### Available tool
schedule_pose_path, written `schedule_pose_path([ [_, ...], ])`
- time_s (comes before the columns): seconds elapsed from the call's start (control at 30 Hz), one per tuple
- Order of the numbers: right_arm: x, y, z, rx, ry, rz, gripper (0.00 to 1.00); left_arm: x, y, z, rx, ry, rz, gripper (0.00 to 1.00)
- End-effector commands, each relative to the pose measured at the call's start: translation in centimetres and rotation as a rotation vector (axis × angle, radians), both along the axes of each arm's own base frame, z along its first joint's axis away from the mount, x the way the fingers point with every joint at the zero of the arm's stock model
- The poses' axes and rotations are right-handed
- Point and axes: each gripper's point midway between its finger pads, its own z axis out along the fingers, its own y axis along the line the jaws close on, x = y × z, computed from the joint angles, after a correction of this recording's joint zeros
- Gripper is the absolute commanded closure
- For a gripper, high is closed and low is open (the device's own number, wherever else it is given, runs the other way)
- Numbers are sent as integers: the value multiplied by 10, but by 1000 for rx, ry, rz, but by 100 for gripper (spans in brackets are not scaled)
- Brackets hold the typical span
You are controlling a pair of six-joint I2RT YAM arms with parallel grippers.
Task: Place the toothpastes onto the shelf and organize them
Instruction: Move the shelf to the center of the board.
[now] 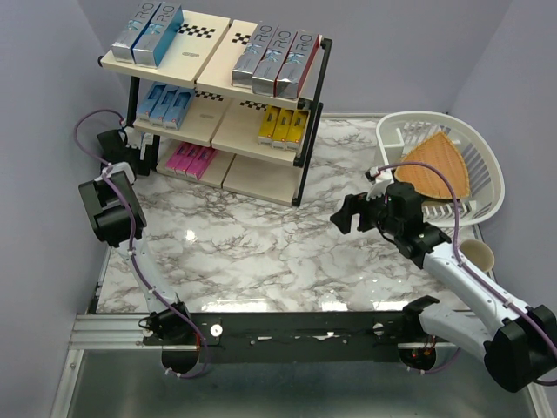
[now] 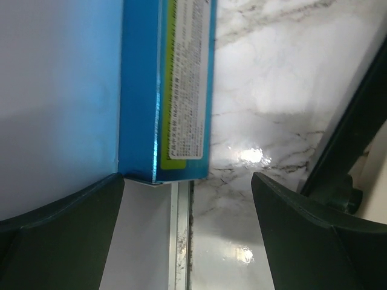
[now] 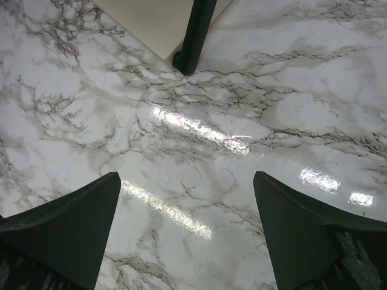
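The shelf stands at the back left and holds the toothpastes in rows: silver/teal boxes and a red one on top, light blue and yellow in the middle, pink at the bottom. In the left wrist view, one more blue toothpaste box lies on the table against the left wall. My left gripper is open, with the box's near end just ahead of the jaws. It sits beside the shelf's left end. My right gripper hangs open over bare marble, holding nothing.
A white basket at the back right holds a wedge-shaped wooden board. A paper cup stands by the right arm. A shelf leg is ahead of the right gripper. Another leg is right of the left one.
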Motion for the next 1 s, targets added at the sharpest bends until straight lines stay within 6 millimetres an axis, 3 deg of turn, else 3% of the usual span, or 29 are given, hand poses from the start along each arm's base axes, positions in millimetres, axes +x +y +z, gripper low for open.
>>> schedule_pose_path([
  [0.0,8,3,11,8,-35,13,1,-5,4,14,55,-29,-37,1],
  [0.37,10,4,12,3,-39,14,1,8,-17,35,138,-72,-85,1],
  [0.7,11,1,13,-5,-49,4,1,19,-56,32,250,-11,-188,1],
  [0.97,12,0,13,-4,-67,-6,1,19,-89,49,296,-35,-252,1],
])
